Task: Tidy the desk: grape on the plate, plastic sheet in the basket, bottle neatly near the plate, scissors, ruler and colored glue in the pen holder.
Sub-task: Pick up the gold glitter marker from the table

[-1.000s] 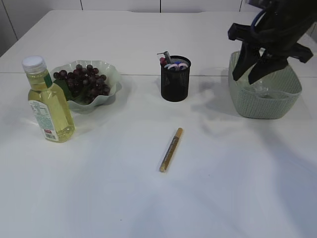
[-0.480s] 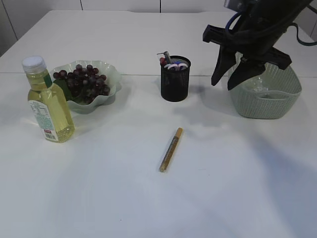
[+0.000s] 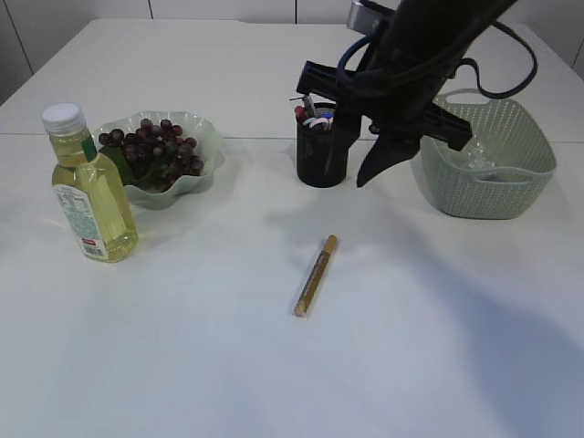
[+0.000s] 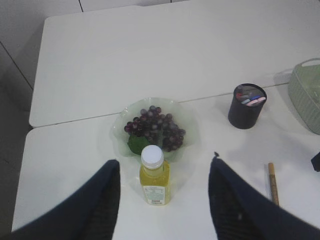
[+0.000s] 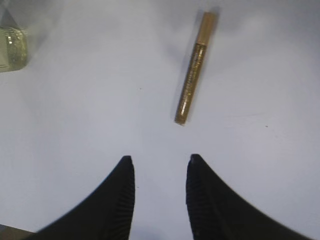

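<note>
We note grapes in the plate, bottle beside it, pens in the pen holder, clear sheet in the basket, glue stick on the worktop; both tools, right tool and left tool, gape empty.

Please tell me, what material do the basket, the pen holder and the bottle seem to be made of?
Basket: probably moulded plastic, matte grey-green, with a woven-look pattern of holes.
Pen holder: looks like black metal mesh, though plastic is possible.
Bottle: clear plastic or glass; yellow liquid shows through, white cap, printed label.
</note>
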Controlling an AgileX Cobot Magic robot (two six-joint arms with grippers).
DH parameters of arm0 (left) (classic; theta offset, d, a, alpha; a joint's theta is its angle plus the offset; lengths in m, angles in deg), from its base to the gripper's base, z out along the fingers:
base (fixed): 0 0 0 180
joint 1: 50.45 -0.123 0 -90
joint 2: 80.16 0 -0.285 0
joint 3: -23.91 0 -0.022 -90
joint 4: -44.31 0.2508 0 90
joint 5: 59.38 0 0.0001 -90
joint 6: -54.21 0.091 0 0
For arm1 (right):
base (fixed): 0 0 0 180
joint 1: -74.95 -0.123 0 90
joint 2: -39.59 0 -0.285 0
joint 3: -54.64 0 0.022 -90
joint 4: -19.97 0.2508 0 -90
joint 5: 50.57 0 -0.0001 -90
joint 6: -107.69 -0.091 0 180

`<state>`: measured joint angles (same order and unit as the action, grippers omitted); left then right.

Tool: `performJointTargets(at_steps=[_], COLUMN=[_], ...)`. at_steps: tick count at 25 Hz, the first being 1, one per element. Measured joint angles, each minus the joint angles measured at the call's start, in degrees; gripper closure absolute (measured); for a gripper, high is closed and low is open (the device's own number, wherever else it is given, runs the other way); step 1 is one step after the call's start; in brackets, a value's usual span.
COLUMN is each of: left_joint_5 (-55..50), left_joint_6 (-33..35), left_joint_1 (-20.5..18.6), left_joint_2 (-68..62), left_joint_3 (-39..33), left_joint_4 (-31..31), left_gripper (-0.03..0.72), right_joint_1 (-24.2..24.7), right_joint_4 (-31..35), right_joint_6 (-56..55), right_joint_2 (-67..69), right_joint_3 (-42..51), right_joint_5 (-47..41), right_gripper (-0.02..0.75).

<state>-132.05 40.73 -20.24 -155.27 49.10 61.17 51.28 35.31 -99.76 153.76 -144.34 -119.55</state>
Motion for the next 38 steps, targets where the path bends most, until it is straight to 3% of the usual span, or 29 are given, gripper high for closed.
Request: performJointTargets(at_steps=[7,14,27,38], left_joint_5=[-0.21,-0.21,-0.21,-0.21], left_joint_6=[-0.03,-0.13,-0.13,-0.13], left_joint_1=[0.0,0.0,0.0,0.0], left_joint_2=[5.38,6.91,7.0,7.04], left_joint_3=[-4.65,-8.35,-8.76,-9.42], left_joint_4=[1.48,1.83,2.53,2.63], left_gripper=[0.272,0.272,0.272,0.272], right_joint_1=[-1.2,-5.9,-6.54,-6.54], right_joint_4=[-0.95,-1.54,-8.6,-9.95], right_joint_6=[-5.94,-9.58,-14.27,-14.53], right_joint_2=[2.42,9.26,16.03,23.51], right_joint_3=[-0.08,-0.08,-0.36,-11.62], right_joint_5=[5.26,9.06,10.53,5.63], right_gripper=[0.445,0.445,0.444,0.444])
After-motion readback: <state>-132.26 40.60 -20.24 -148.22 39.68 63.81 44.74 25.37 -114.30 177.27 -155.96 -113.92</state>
